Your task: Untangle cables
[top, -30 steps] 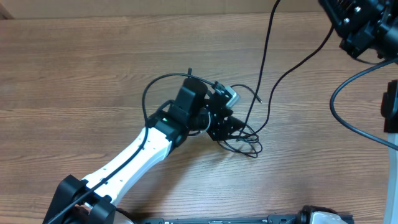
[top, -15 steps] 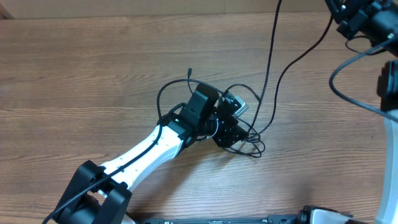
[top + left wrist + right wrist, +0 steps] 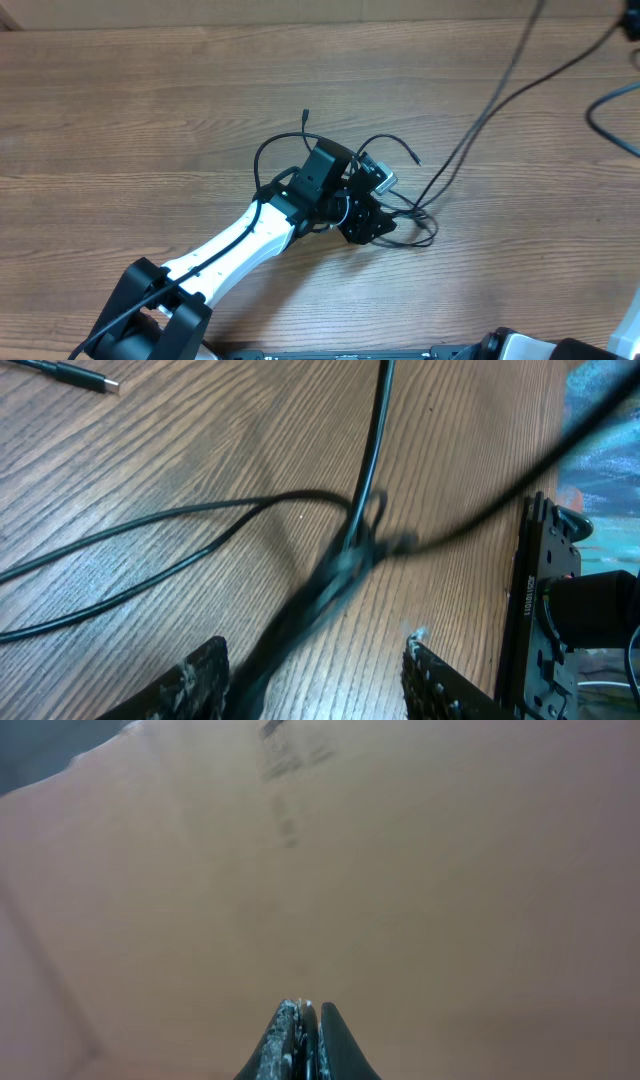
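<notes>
Overhead: right arm gone from frame; 1 strand from the cables [image 3: 415, 205] now runs straight, likely tensioned. Left gripper [image 3: 315, 685] wide open, straddling the knot mid-table [image 3: 150, 120]. Right gripper [image 3: 305, 1042] fingers pressed together; hold unseen. Knot may tighten.

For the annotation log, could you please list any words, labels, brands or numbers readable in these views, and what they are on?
No text is readable in any view.
Dark marks on the plain brown surface, right wrist view: too blurred to read.
Thin black cables and wood-grain table: no lettering seen.
</notes>
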